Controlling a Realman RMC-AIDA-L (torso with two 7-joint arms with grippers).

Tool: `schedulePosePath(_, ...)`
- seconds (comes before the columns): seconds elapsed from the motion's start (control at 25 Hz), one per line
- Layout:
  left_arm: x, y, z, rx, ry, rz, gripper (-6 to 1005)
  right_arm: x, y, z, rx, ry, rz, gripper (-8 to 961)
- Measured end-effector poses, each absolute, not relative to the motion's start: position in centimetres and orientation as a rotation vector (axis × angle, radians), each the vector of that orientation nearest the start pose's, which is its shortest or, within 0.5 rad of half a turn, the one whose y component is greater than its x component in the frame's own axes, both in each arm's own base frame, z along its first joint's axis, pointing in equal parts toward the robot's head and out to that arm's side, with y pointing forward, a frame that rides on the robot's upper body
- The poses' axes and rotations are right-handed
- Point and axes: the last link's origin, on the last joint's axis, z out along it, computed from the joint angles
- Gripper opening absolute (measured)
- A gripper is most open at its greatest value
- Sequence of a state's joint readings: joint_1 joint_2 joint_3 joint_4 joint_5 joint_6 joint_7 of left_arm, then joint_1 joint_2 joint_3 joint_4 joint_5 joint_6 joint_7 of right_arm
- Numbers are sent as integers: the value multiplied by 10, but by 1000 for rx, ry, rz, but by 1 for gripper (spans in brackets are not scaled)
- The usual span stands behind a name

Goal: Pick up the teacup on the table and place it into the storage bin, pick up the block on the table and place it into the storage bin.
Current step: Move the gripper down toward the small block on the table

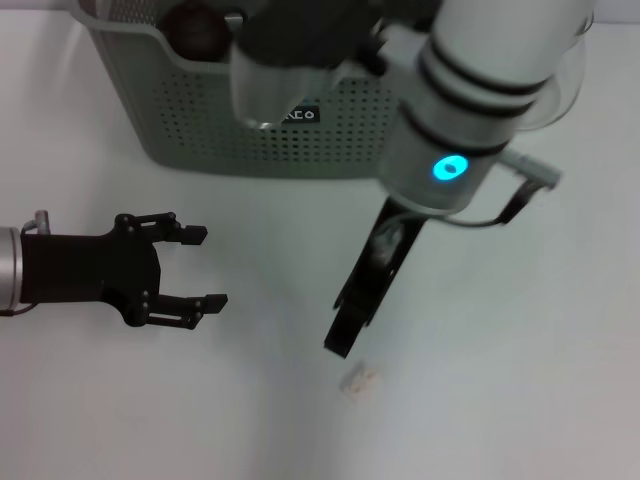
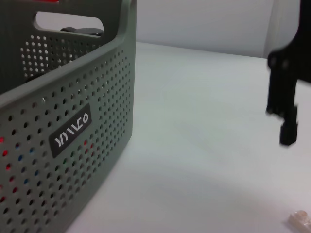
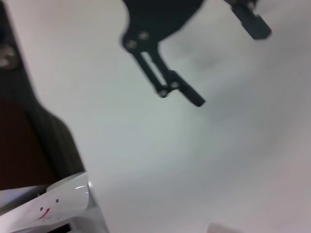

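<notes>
a dark round thing, maybe the teacup (image 1: 200,30), sat in the bin (image 1: 210,120). the block (image 1: 359,380) lay on the surface below our right claw (image 3: 221,63), open and empty; left claw (image 1: 195,268) idle, open.

The head view looks steeply down on the table (image 1: 120,420), the bin (image 1: 200,120) at its far edge. The left wrist view sits low, close beside the bin (image 2: 73,121), facing across the table (image 2: 194,145). The right wrist view looks down on bare table (image 3: 146,160) from close.
</notes>
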State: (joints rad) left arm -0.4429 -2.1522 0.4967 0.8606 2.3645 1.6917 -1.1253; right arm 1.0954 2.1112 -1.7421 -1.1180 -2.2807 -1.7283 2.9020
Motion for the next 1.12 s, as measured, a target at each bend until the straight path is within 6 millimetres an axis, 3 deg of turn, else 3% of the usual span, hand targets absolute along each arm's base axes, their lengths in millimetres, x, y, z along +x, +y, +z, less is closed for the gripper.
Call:
schedulePosePath(0.2,-304,283,7,-2831,-346,-359,873,53,312,-114,-2829,912,-979,694)
schedulePosePath(0.44,-304,283,8,-2830,-337,-358,873,69,306,-129,-2816,945,-998,694)
schedulePosePath(0.8,-305,284,7,-2822,-343,-357,874,80,299,-138,-2837,642,-993,694)
schedulePosePath(1.12,-306,283,7,-2807,-368,-372,874,84,288,-134,-3010,327,-896,694)
